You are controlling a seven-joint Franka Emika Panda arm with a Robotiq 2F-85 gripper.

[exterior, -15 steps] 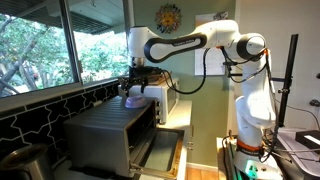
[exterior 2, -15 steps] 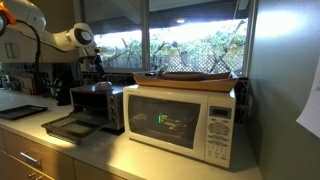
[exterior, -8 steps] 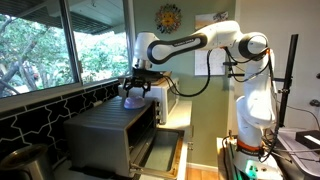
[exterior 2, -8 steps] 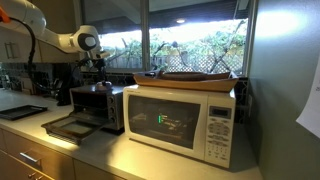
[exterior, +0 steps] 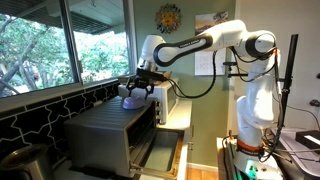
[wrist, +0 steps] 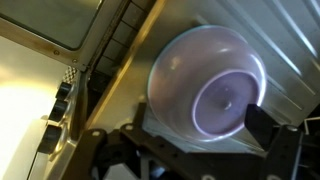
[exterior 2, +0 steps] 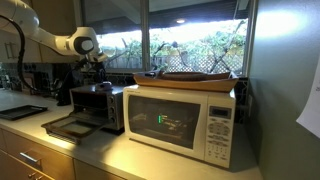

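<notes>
A pale lilac bowl (exterior: 130, 98) lies upside down on top of the silver toaster oven (exterior: 105, 132). In the wrist view the bowl (wrist: 215, 85) fills the middle, with its base ring facing the camera. My gripper (exterior: 138, 88) hangs just above it, open, with a finger on either side of the bowl (wrist: 195, 135). The right finger is at the bowl's rim. In an exterior view the gripper (exterior 2: 98, 68) is over the toaster oven (exterior 2: 95, 100), and the bowl is small but visible there.
The toaster oven's door (exterior: 160, 152) hangs open towards the counter edge. A white microwave (exterior 2: 180, 120) stands beside it with a flat wooden tray (exterior 2: 195, 77) on top. Windows (exterior: 60, 45) and a tiled backsplash run behind the counter.
The gripper has shifted slightly over the bowl. The bowl has stayed on the toaster oven's top.
</notes>
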